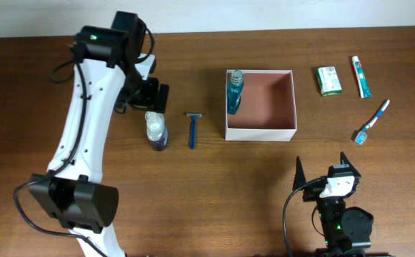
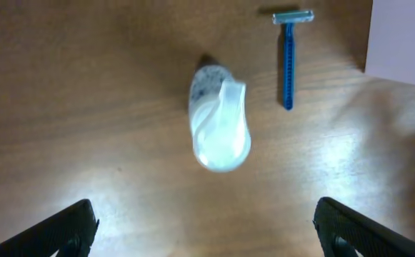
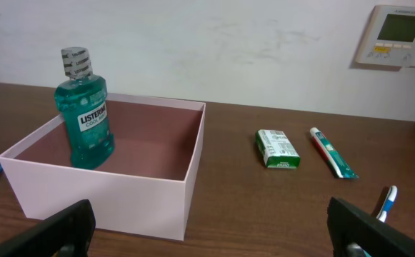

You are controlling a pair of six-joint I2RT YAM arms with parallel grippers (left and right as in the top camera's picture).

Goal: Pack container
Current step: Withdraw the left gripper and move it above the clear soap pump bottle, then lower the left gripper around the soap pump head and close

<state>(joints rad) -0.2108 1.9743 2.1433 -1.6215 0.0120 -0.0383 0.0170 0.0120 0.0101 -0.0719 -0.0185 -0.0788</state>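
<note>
The container (image 1: 261, 132), a square white box with a pinkish-tan inside, stands mid-table and holds an upright green mouthwash bottle (image 1: 234, 91) in its left corner. A small clear bottle (image 1: 156, 130) stands and a blue razor (image 1: 192, 130) lies left of it. My left gripper (image 1: 148, 103) is open and empty just behind the clear bottle; its wrist view shows the bottle (image 2: 220, 118) and razor (image 2: 289, 57) ahead of the open jaws (image 2: 207, 235). My right gripper (image 1: 323, 168) is open and empty near the front edge, facing the container (image 3: 114, 193) and mouthwash (image 3: 86, 114).
A green-and-white carton (image 1: 328, 81), a toothpaste tube (image 1: 362, 76) and a toothbrush (image 1: 372, 122) lie right of the container. They also show in the right wrist view: carton (image 3: 277, 148), tube (image 3: 332, 151), toothbrush (image 3: 386, 202). A wall panel (image 3: 396, 36) hangs behind.
</note>
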